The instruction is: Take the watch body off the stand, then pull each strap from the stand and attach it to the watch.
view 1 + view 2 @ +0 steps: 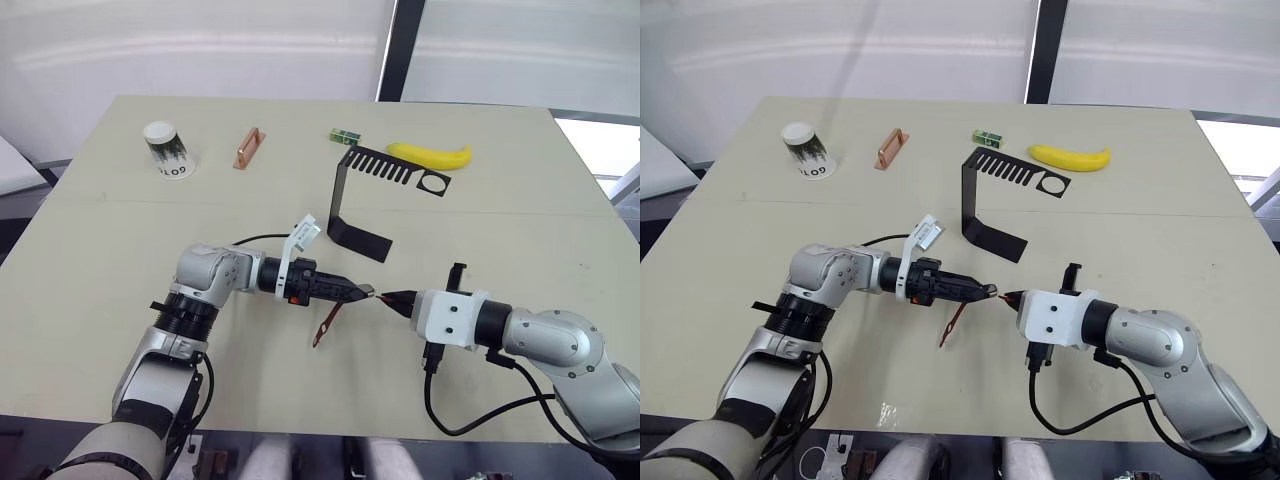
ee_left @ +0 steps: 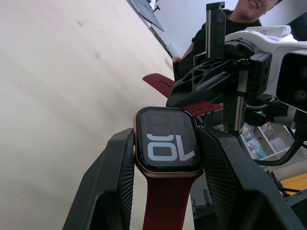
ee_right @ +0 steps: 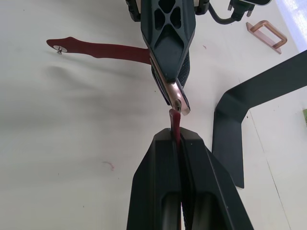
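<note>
Left wrist view: left gripper (image 2: pixel 165 158) is clamped on the watch body (image 2: pixel 166 140), screen facing the camera, one maroon strap (image 2: pixel 165 203) already hanging from its lower edge.
Right gripper (image 3: pixel 178 139): fingers pressed together on the second strap (image 3: pixel 175 120), whose free end meets the pale rim of the watch.
Meeting point: both grippers face tip to tip above the table (image 1: pixel 100 260), nearer its front edge than its back.
Stand (image 1: pixel 365 190): empty, toward the back of the table, apart from both arms.
Banana (image 1: pixel 430 155): just behind the stand.
Risk: the strap end looks slightly angled to the slot; pushing so may buckle the soft band or twist the watch in its grip.
</note>
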